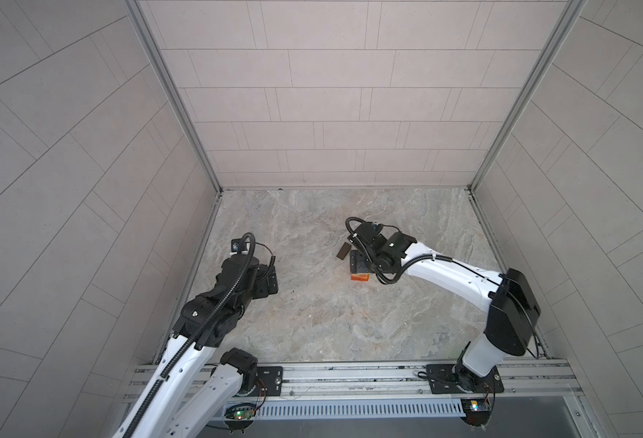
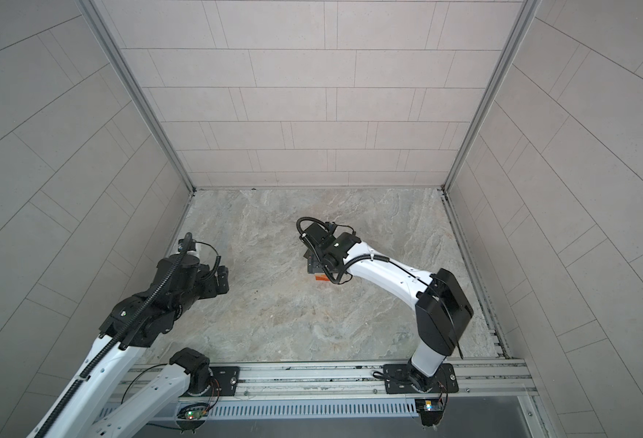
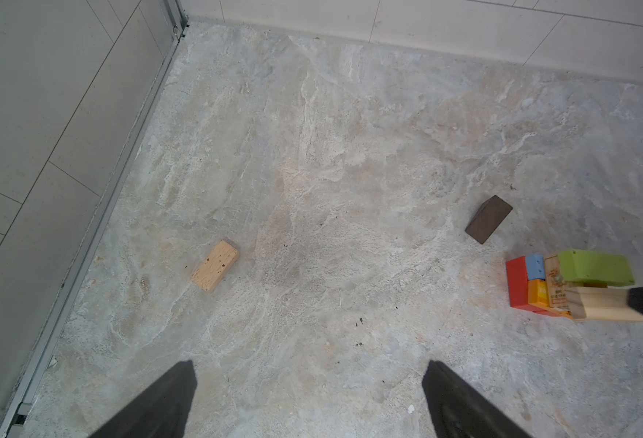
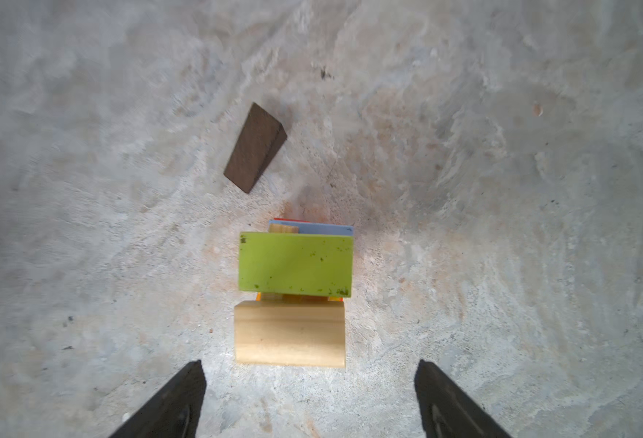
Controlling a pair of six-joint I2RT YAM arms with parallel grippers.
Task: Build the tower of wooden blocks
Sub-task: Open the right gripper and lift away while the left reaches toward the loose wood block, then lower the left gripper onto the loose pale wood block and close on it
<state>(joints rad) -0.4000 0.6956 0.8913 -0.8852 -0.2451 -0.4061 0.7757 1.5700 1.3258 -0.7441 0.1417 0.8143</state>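
The left gripper (image 3: 308, 398), jaws spread wide and empty, hangs over bare floor with a loose tan block (image 3: 215, 271) lying flat ahead of it, long axis slanted toward the corner wall; this arm looks the nearer one. Well apart, a dark brown block (image 4: 255, 148) lies just beyond the tower (image 4: 295, 292). The right gripper (image 4: 310, 398), wide and empty, hovers directly over the tower's green (image 4: 295, 263) and tan (image 4: 289, 333) top bricks; no containers are in view.

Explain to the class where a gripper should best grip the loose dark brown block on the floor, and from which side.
Probably from straight above: the dark brown block lies flat and alone on the floor, so pinch its two long side faces, jaws across its narrow width, near the middle.
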